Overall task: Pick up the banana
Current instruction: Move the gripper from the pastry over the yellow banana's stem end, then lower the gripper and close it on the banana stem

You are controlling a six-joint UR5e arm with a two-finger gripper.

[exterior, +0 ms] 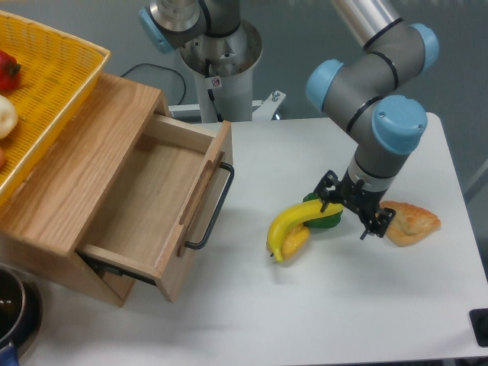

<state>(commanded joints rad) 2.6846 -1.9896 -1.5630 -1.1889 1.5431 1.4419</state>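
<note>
Banana (296, 219): long, curved, smooth glossy yellow plastic. Its upper end is at the gripper (351, 216), and the body slopes down and away to the gripper's left in the camera view. The lower end sits over the white table (320, 305); can't tell whether it touches or is lifted.

Gripper: black two-finger unit pointing down, fingers apart. One finger is at the banana's upper end, the other is out toward the pastry. Can't tell whether it actually pinches the banana.

Just under the banana's lower half is a shorter, stubby yellow-orange vegetable (296, 242), touching or overlapped by it. Behind the banana's upper end, right beside the gripper, is a green item (326, 222), mostly hidden, shape unclear.

On the gripper's other side, just beside the outer finger, is a tan pastry (412, 221), triangular, with a matte baked-looking surface, flat on the table.

Well away on the banana side is a light wooden box (84, 152) with visible grain. Its drawer (152, 202) is pulled open, with a black wire handle (210, 210) on the front. On top of the box is a yellow woven basket (53, 69) with a red vegetable (6, 69) inside.
</note>
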